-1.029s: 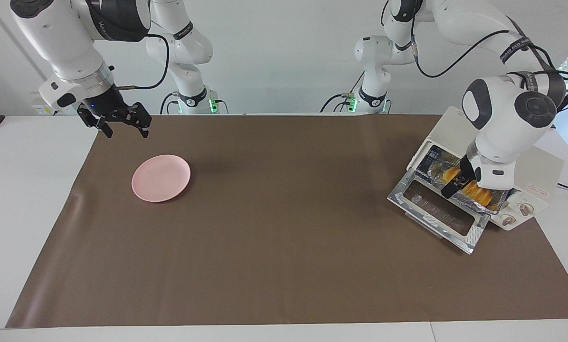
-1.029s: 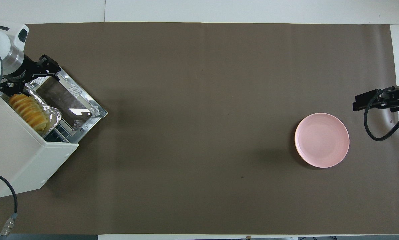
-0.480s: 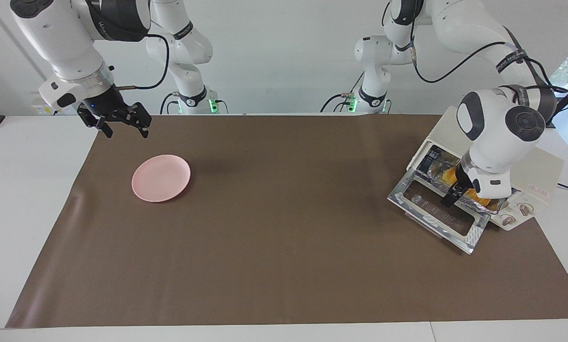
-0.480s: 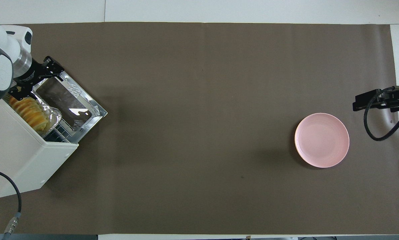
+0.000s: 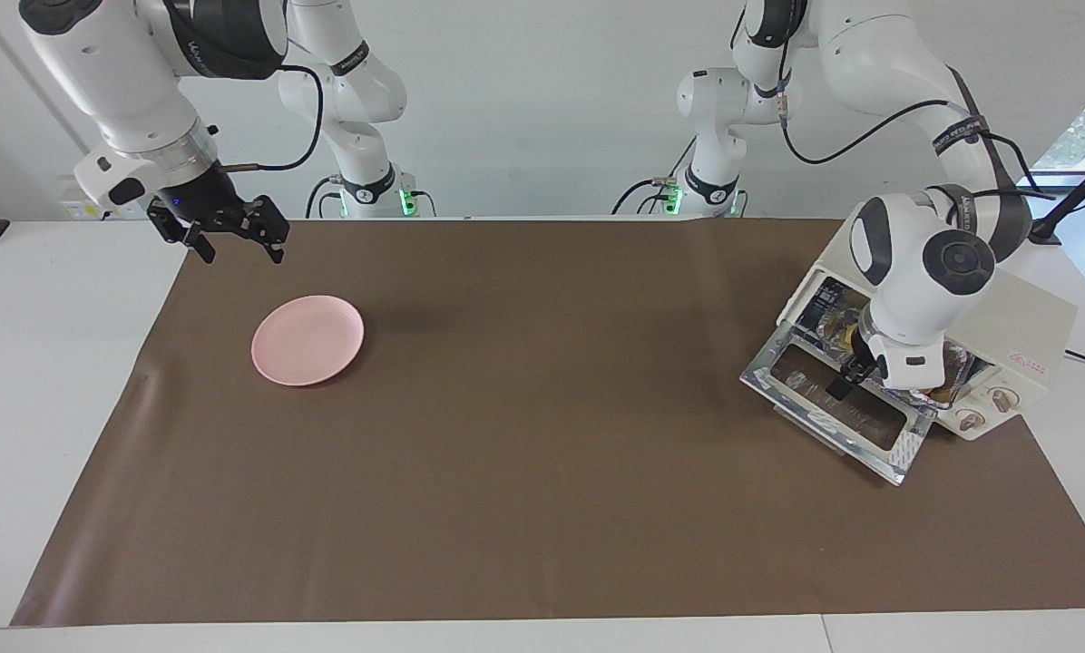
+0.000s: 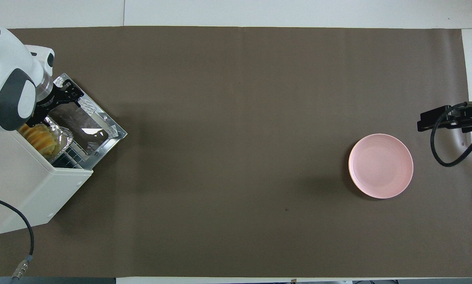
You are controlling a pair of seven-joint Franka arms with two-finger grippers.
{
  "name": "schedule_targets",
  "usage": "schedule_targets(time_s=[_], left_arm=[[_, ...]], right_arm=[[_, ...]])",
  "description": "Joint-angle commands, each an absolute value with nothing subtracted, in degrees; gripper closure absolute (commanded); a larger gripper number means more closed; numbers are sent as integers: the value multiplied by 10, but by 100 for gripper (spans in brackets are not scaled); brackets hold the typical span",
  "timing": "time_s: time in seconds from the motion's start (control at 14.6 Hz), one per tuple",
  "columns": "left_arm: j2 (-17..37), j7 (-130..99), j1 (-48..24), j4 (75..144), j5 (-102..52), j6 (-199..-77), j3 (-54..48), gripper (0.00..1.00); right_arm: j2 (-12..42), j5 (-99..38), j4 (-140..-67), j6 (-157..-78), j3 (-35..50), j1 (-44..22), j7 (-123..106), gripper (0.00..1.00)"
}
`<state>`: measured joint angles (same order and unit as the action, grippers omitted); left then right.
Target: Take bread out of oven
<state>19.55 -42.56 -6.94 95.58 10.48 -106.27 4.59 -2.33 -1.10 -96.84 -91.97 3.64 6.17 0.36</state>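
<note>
Coming down over the dropped door of the oven, close by the bread: left pincer, spread wide and pinching nothing, a second ago higher up at the oven mouth, now hanging lower above the door glass with the wrist swung round over the opening. No lift, then; bread unmoved, lying in its foil tray on the rack just inside the oven, at the left arm's end of the table, half hidden under the wrist from above and nearly all hidden from across the table. Reads as a lowering to line up again rather than a grab, or a try that closed on nothing; cannot say which. Task barely begun either way: door down, loaf not yet touched. Next needed, probably: a fresh approach along the tray, tips straddling the loaf across its short width, then a close and a straight pull clear of the frame. Risks: catching the crinkled foil lip and dragging tray and bread together, or squashing soft slices. Right pincer waiting, spread and empty, in the air near the pink plate at the right arm's end, exactly as a second ago; plate bare, well apart from the oven.
</note>
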Motion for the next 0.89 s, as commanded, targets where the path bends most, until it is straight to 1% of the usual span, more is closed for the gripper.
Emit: schedule_targets(time_s=[0.0, 0.82], left_arm=[[176, -438, -79, 983, 125, -1078, 54, 0], [181, -446, -78, 987, 128, -1085, 74, 0]], right_arm=[[-38, -18, -984, -922, 40, 69, -10, 0], [-38, -18, -984, -923, 40, 68, -12, 0]])
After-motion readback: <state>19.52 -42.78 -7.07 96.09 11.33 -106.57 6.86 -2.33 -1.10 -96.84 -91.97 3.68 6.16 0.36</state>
